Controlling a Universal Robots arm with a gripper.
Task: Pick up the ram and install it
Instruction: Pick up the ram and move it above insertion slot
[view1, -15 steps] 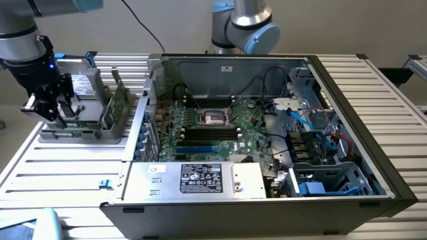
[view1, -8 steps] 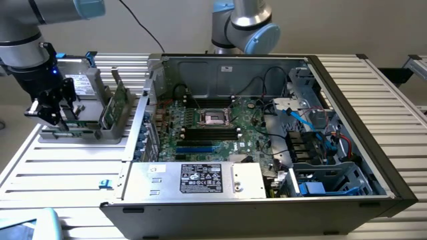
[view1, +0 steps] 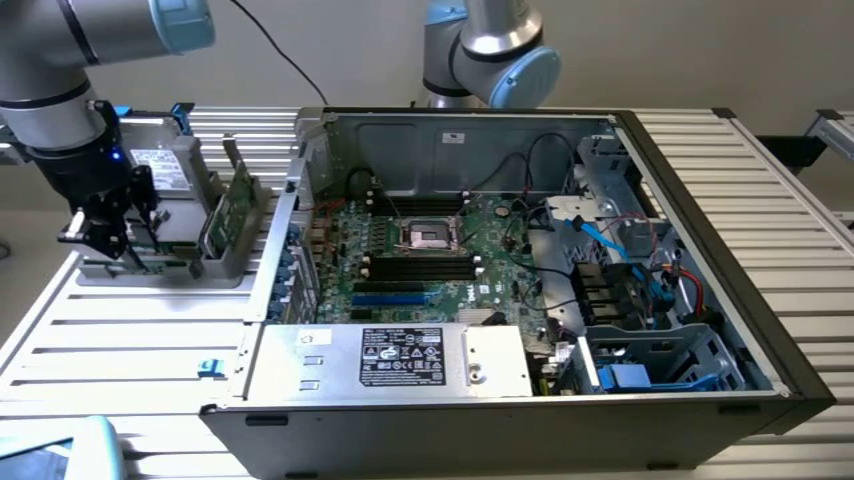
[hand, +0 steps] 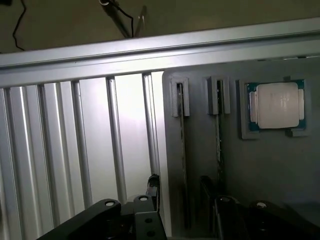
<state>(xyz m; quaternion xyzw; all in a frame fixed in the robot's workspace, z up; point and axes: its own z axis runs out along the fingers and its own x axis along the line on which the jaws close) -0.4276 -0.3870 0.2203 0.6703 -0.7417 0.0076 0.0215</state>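
Edge-on in the wrist view, the ram (hand: 181, 150) is a thin dark stick standing in a slot of a grey holder (hand: 280, 170). A second like stick (hand: 218, 135) stands in the slot beside it. My gripper (hand: 180, 187) is open, with one dark finger (hand: 152, 186) on each side of the first stick; whether they touch it I cannot tell. In the exterior view my gripper (view1: 114, 240) hangs low over the holder (view1: 180, 268), at that view's left, beside the open computer case. The motherboard's memory slots (view1: 420, 268) lie in the middle of the case.
A silver square processor chip (hand: 276, 105) sits in a corner pocket of the holder. A wider green card (view1: 230, 212) stands upright in the holder. The case (view1: 747, 250) rests on a slatted aluminium table (view1: 120, 340). A second arm (view1: 487, 50) stands behind the case.
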